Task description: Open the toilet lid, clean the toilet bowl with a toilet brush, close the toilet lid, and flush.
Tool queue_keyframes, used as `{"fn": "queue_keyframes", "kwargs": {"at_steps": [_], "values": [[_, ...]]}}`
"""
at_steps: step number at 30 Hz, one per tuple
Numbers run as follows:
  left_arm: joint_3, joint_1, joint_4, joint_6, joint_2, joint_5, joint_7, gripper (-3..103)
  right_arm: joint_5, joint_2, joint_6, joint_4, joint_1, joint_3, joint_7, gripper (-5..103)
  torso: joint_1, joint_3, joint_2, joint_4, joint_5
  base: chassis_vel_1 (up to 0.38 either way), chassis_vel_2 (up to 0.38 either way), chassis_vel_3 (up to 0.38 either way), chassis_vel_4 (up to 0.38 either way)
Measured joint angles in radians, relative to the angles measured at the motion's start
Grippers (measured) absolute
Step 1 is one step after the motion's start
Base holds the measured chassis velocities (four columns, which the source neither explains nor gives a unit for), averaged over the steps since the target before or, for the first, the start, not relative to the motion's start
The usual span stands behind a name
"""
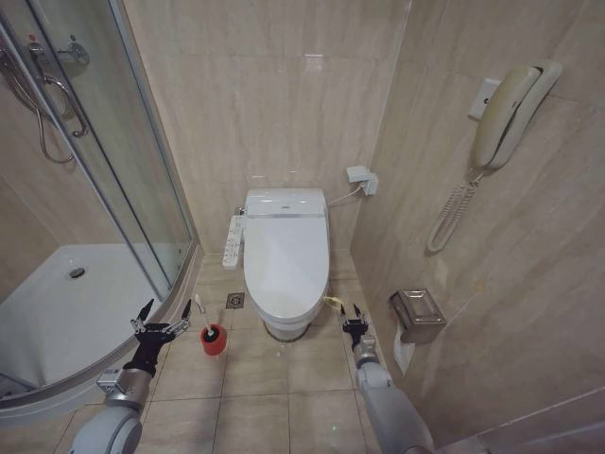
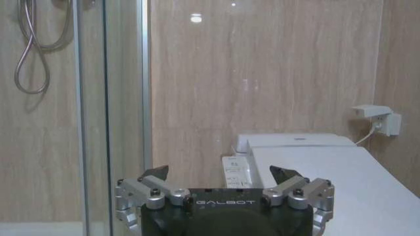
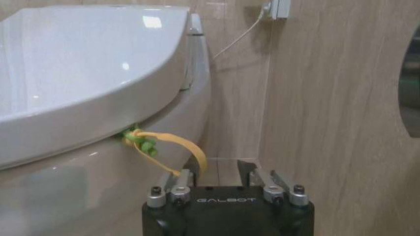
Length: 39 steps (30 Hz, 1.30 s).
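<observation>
**Lid down, both arms low at the bowl's front**

The right gripper (image 1: 354,318) is reaching forward low beside the front right of the toilet bowl (image 1: 284,326), fingers pointing toward the back wall. Its fingers are standing slightly apart, and the green-yellow strap (image 3: 164,145) is looping down from the lid's edge to just beside one finger (image 3: 182,178); contact is too fine to judge. The toilet lid (image 1: 285,255) is lying closed over the bowl.

The left gripper (image 1: 163,320) is hovering near the shower tray (image 1: 57,312), jaws spread wide with nothing between them. The toilet brush (image 1: 201,312) is standing in its red holder (image 1: 214,340) on the floor tiles, just beside that gripper's fingertip.

The bowl's interior is hidden under the lid. Both forearms are cut off at the head view's lower edge. The button panel (image 1: 233,241) is sitting on the bowl's left side; its markings are unreadable.
</observation>
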Motion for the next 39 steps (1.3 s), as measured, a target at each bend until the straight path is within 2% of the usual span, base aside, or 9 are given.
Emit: {"fn": "queue_keyframes", "kwargs": {"at_steps": [5,6,11,12,17,23,30,39], "values": [[0.000,0.000,0.000,0.000,0.000,0.000,0.000,100,0.001,0.001,0.000,0.007,-0.008,0.000,-0.002,45,0.000,0.000,0.000,0.0001,0.0000,0.000,0.000,0.000,0.000],[0.000,0.000,0.000,0.000,0.000,0.000,0.000,100,0.001,0.001,0.000,0.008,-0.009,-0.001,-0.003,19,0.000,0.000,0.000,0.0001,0.0001,0.000,0.000,0.000,0.000],[0.000,0.000,0.000,0.000,0.000,0.000,0.000,100,0.006,0.002,0.001,0.015,-0.017,-0.002,-0.008,19,0.000,0.000,0.000,0.0002,0.0001,0.000,0.000,0.000,0.000],[0.000,0.000,0.000,0.000,0.000,0.000,0.000,100,0.009,0.002,0.002,0.020,-0.021,-0.003,-0.010,1,0.000,0.000,0.000,0.0002,0.0001,0.000,0.000,0.000,0.000],[0.000,0.000,0.000,0.000,0.000,0.000,0.000,100,0.022,0.003,0.005,0.047,-0.037,-0.009,-0.018,1,0.000,0.000,0.000,-0.0001,0.0000,0.000,0.000,0.000,0.000],[0.000,0.000,0.000,0.000,0.000,0.000,0.000,100,0.085,0.001,0.003,0.157,-0.086,-0.045,-0.034,0,0.000,0.000,0.000,-0.0002,-0.0001,0.000,0.000,0.000,0.000],[0.000,0.000,0.000,0.000,0.000,0.000,0.000,100,0.131,-0.019,-0.050,0.309,-0.151,-0.110,0.010,0,0.000,0.000,0.000,0.0000,0.0000,0.000,0.000,0.000,0.000],[0.000,0.000,0.000,0.000,0.000,0.000,0.000,100,0.132,-0.031,-0.061,0.426,-0.188,-0.149,0.048,0,0.000,0.000,0.000,0.0002,0.0001,0.000,0.000,0.000,0.000]]}}
